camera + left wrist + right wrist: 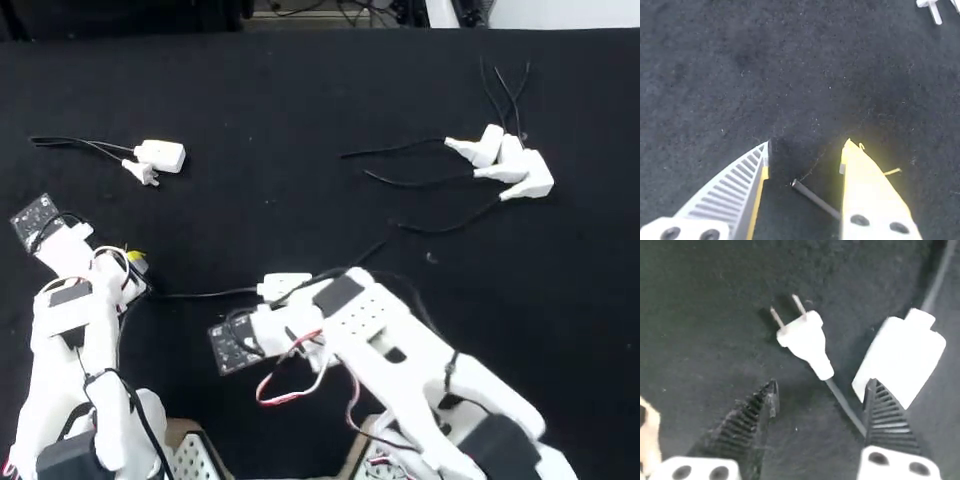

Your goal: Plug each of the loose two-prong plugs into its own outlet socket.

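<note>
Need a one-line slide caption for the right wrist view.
Open right gripper straddling the cord of a loose plug that lies beside a white socket on the black mat.

Bright, even light; the plug (805,342) casts a soft shadow.

end effector (808,145) spread; dark wire (815,197) within it; plug (932,7) well apart

Left arm (70,340), right arm (420,360): white plastic shells, black cabling. Right arm: red-and-white wires (287,392) exposed. Left gripper (806,145): white ribbed, yellow-edged. Right gripper (822,385): black ribbed, 2 screws (682,472) per base.
</note>
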### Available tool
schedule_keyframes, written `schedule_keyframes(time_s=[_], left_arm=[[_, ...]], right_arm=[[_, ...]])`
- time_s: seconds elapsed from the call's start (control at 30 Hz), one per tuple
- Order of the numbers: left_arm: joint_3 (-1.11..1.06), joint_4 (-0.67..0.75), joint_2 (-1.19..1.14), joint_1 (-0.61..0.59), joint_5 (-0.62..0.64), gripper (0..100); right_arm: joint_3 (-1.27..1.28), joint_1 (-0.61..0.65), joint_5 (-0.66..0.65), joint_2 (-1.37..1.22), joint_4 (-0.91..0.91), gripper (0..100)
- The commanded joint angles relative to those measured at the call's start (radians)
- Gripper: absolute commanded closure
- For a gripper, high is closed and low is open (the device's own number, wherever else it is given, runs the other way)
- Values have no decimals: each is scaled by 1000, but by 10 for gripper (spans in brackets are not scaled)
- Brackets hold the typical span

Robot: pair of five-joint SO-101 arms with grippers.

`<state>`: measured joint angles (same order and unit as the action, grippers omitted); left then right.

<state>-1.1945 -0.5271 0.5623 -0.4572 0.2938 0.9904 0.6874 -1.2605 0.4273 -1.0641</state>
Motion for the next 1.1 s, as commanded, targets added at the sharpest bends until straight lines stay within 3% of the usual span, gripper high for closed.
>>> schedule_keyframes(time_s=[0.0, 0.33, 0.7, 1.07], left_arm=[[51, 11, 14, 12, 11, 766], [50, 8, 14, 10, 11, 766], [50, 9, 14, 10, 11, 766], [51, 9, 14, 10, 11, 766]], right_arm=[[-94, 18, -55, -77, 0, 727], [-229, 14, -68, -308, -32, 727], [-294, 29, -68, -131, -281, 727], [-50, 80, -68, -87, 15, 728]])
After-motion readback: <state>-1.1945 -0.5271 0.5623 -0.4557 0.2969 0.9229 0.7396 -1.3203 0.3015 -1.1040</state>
